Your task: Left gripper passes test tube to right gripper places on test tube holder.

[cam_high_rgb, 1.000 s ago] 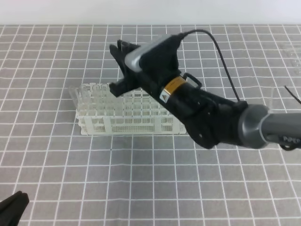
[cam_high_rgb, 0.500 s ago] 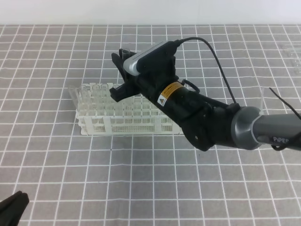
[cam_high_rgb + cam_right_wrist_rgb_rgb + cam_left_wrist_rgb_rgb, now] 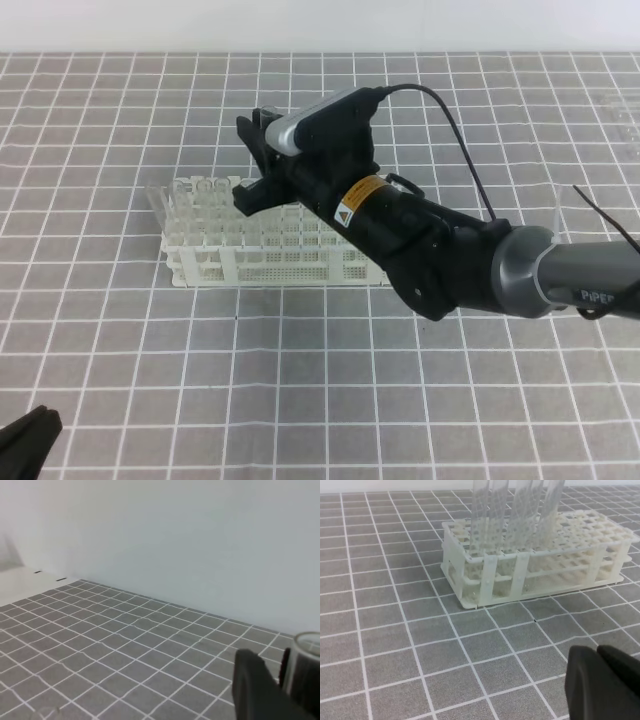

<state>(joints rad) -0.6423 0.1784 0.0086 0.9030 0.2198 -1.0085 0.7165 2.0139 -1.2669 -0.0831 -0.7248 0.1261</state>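
Fingers [image 3: 252, 692] of the right gripper [image 3: 256, 160] pinch a test tube [image 3: 306, 667] (rim just visible) above the rack's [image 3: 275, 248] left part, where other tubes [image 3: 512, 515] stand. Left gripper [image 3: 25, 443] sits low at the corner, well apart; its spread cannot be told.

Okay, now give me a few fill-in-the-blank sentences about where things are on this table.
1. The test tube holder is ____ in colour.
2. In the high view, the clear tubes stand at the holder's ____ end.
3. The right gripper hangs ____ the holder.
4. The left gripper sits in the high view's ____ left corner.

Missing words: white; left; above; bottom
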